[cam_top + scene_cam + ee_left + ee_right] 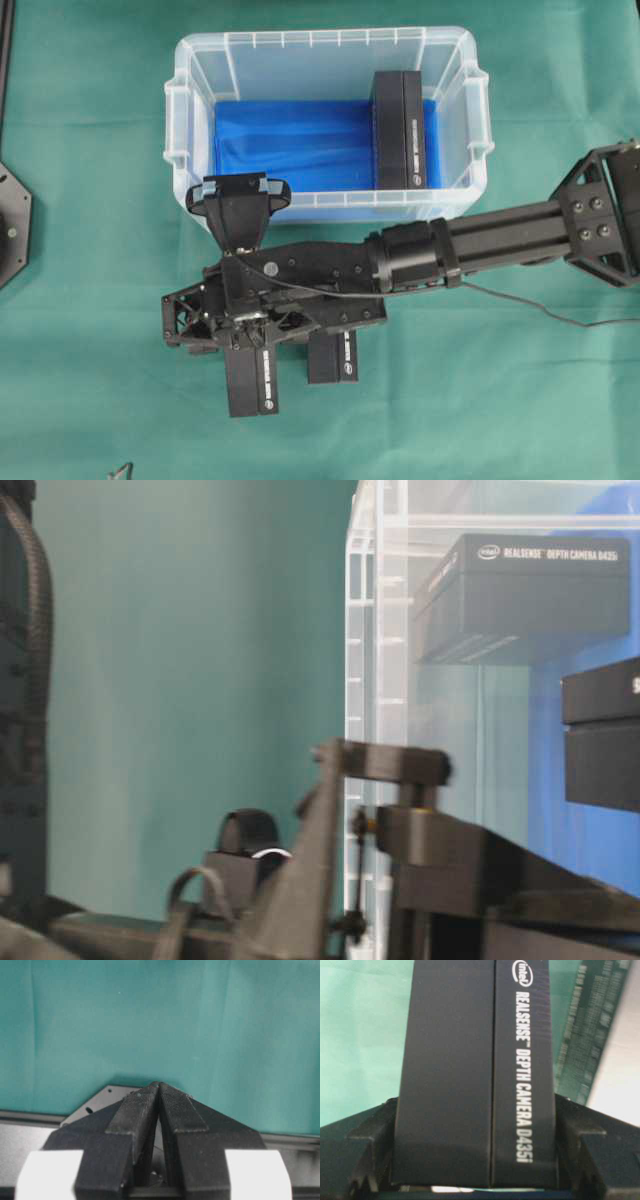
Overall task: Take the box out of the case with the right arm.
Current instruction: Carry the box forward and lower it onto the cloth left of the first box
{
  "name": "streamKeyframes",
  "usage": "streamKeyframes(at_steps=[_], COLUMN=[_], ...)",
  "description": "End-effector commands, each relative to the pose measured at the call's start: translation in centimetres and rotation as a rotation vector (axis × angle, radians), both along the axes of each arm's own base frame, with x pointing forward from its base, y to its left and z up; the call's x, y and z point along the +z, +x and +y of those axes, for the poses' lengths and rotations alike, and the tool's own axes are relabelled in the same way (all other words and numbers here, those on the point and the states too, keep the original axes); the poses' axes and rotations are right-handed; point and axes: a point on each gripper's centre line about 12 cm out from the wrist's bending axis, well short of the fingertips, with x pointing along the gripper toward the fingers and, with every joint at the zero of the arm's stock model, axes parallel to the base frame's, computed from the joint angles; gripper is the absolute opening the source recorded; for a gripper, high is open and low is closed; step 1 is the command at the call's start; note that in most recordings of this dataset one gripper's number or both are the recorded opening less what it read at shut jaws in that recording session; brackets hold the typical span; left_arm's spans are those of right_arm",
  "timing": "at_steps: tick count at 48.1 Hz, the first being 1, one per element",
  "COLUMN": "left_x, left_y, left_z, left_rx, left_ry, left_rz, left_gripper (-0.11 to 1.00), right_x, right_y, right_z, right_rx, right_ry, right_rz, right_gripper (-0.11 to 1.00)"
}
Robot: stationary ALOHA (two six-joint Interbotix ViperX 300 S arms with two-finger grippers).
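Outside the case, over the green bench, the right gripper has its jaws clamped on 1 black box. Rigid, smooth cardboard, likely light; flat sides suit gripping. Left gripper closed, empty. Another box stands inside; a third is half hidden.

box clamped in right gripper reads "intel REALSENSE DEPTH CAMERA D435i"; same print on box in case
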Motion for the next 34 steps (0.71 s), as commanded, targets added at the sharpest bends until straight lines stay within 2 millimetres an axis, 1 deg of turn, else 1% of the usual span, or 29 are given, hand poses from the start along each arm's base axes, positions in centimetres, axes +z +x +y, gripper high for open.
streamKeyframes(at_steps=[1, 15, 34], left_x=[0.72, 0.73, 0.73], left_y=[0.13, 0.14, 0.14], left_z=[-0.02, -0.02, -0.02], left_rx=[-0.004, -0.002, -0.002], left_ry=[0.002, 0.001, 0.001], left_rz=[-0.023, -0.025, -0.025], left_gripper=[0.00, 0.00, 0.00], right_x=[1.92, 0.93, 1.03], right_y=[0.00, 0.22, 0.13], right_z=[-0.16, -0.15, -0.13], right_rx=[-0.003, 0.000, 0.044], right_ry=[0.017, 0.031, 0.010], right_rz=[-0.053, -0.070, -0.075], right_gripper=[0.68, 0.68, 0.68])
